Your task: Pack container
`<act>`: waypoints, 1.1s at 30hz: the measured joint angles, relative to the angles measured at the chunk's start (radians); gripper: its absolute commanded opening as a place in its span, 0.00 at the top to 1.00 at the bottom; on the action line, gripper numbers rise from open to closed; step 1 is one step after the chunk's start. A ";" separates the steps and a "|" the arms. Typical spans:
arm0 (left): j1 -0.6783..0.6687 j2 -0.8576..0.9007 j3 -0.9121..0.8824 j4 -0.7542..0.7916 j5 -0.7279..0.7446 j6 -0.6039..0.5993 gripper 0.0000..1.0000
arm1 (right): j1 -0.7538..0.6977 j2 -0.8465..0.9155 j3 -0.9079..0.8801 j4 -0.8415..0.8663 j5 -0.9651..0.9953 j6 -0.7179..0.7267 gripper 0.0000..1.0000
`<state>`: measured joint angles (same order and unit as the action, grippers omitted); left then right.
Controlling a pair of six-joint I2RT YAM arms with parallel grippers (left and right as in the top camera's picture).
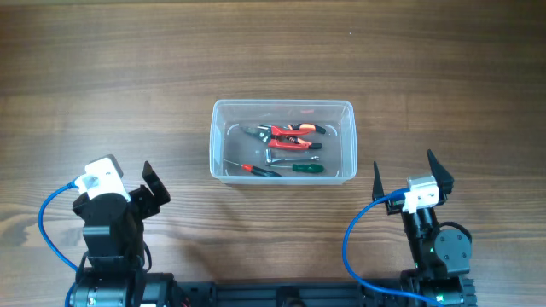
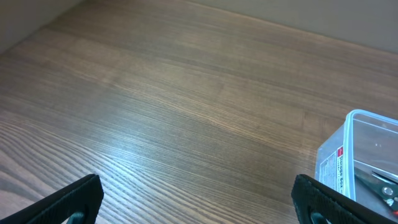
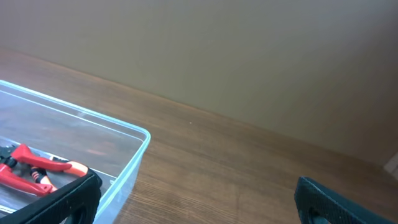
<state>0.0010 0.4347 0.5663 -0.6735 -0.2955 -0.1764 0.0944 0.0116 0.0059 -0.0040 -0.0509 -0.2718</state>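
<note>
Clear plastic container [image 1: 215, 141]: rectangular tub with rounded corners, open top, no lid in view. It sits at the middle of the wooden counter [image 1: 102, 77], long side running left to right, just far of the two arms and between them.

Contents, all lying flat on the tub floor:
- red-handled pliers [image 1: 296, 130], far side
- second red-handled tool [image 1: 293, 143], just near of the pliers; type unclear
- small metal piece [image 1: 275, 158], centre; too small to identify
- green-handled screwdriver [image 1: 307, 168], near right
- thin red-handled screwdriver [image 1: 254, 169], near left

White label [image 2: 339, 167] with a red mark, on the tub's left end wall, seen from the left wrist.

Left fingers [image 2: 68, 202]: spread wide, holding nothing, parked near left of the tub and well apart from it, over bare wood.

Right fingers [image 3: 348, 199]: likewise spread wide and empty, parked near right of the tub. The tub's right corner shows beside one of them in the wrist view, not touching.

Loose items on the counter outside the tub: none visible in any view.

Step in hand, by judgement: loading looks finished, since every tool seen is already inside and both arms stand off empty.

Next move, by judgement: little is called for. If another item or a lid is due, it must come from outside these views; either arm could then reach in from its own side with its fingers spread as they are.
</note>
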 measured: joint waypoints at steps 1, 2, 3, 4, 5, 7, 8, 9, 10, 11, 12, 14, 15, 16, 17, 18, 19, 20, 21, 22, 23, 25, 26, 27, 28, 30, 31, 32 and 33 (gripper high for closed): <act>0.000 0.000 0.000 0.000 0.000 0.000 0.00 | 0.000 0.000 0.000 0.000 0.000 -0.003 0.00; 0.000 0.000 0.000 0.000 0.000 0.000 0.00 | 0.000 0.000 0.000 0.000 0.000 -0.004 0.00; 0.000 0.000 0.000 0.000 0.000 0.000 0.00 | 0.000 0.000 0.000 0.000 0.000 -0.005 0.00; 0.000 0.000 0.000 0.000 0.000 0.000 0.00 | 0.000 0.000 0.000 0.000 0.000 -0.008 0.00; 0.000 0.000 0.000 0.000 0.000 0.000 0.00 | 0.000 0.000 0.000 0.000 0.000 -0.008 0.00; 0.000 0.000 0.000 0.000 0.000 0.000 0.00 | 0.000 0.000 0.000 0.000 0.000 -0.008 0.00; 0.000 0.000 0.000 0.000 0.000 0.000 0.00 | -0.002 0.000 0.000 0.000 0.000 -0.008 0.00; 0.000 0.000 0.000 0.000 0.000 0.000 0.00 | -0.006 0.000 0.000 0.000 0.000 -0.008 0.00; 0.000 0.000 0.000 0.000 0.000 0.000 0.00 | -0.008 0.000 0.000 0.000 0.000 -0.008 0.00; 0.000 0.000 0.000 0.000 0.000 0.000 0.00 | -0.012 0.000 0.000 0.000 0.000 -0.008 0.00; 0.000 0.000 0.000 0.000 0.000 0.000 0.00 | -0.014 0.000 0.000 0.000 0.000 -0.008 0.00; 0.000 0.000 0.000 0.000 0.000 0.000 0.00 | -0.020 0.000 0.000 0.000 0.000 -0.008 0.00; 0.000 0.000 0.000 0.000 0.000 0.000 0.00 | -0.023 0.000 0.000 0.000 0.000 -0.008 0.00; 0.000 0.000 0.000 0.000 0.000 0.000 0.00 | -0.025 0.000 0.000 0.000 0.000 -0.008 0.00; 0.000 0.000 0.000 0.000 0.000 0.000 0.00 | -0.026 0.000 0.000 0.000 0.000 -0.011 0.00; 0.000 0.000 0.000 0.000 0.000 0.000 0.00 | -0.026 0.000 0.000 0.000 0.000 -0.011 0.00; 0.000 0.000 0.000 0.000 0.000 0.000 0.00 | -0.026 0.000 0.000 0.000 0.000 -0.011 0.00; 0.000 0.000 0.000 0.000 0.000 0.000 0.00 | -0.026 0.000 0.000 0.000 0.000 -0.011 0.00; 0.000 0.000 0.000 0.000 0.000 0.000 0.00 | -0.026 0.000 0.000 0.000 0.000 -0.011 0.00; 0.000 0.000 0.000 0.000 0.000 0.000 0.00 | -0.026 0.000 0.000 0.000 0.000 -0.011 0.00; 0.000 0.000 0.000 0.000 0.000 0.000 0.00 | -0.026 0.000 0.000 0.000 0.000 -0.011 0.00; 0.000 0.000 0.000 0.000 0.000 0.000 0.00 | -0.026 0.000 0.000 0.000 0.000 -0.011 0.00; 0.000 0.000 0.000 0.000 0.000 0.000 0.00 | -0.026 0.000 0.000 0.000 0.000 -0.011 0.00; 0.000 0.000 0.000 0.000 0.000 0.000 0.00 | -0.026 0.000 0.000 0.000 0.000 -0.011 0.00; 0.000 0.000 0.000 0.000 0.000 0.000 0.00 | -0.026 0.000 0.000 0.000 0.000 -0.011 0.00; 0.000 0.000 0.000 0.000 0.000 0.000 0.00 | -0.026 0.000 0.000 0.000 0.000 -0.011 0.00; 0.000 0.000 0.000 0.000 0.000 0.000 0.00 | -0.026 0.000 0.000 0.000 0.000 -0.011 0.00; 0.000 0.000 0.000 0.000 0.000 0.000 0.00 | -0.026 0.000 0.000 0.000 0.000 -0.011 0.00; 0.000 0.000 0.000 0.000 0.000 0.000 0.00 | -0.026 0.000 0.000 0.000 0.000 -0.011 0.00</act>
<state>0.0010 0.4347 0.5663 -0.6735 -0.2955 -0.1764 0.0681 0.0116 0.0059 -0.0040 -0.0509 -0.2832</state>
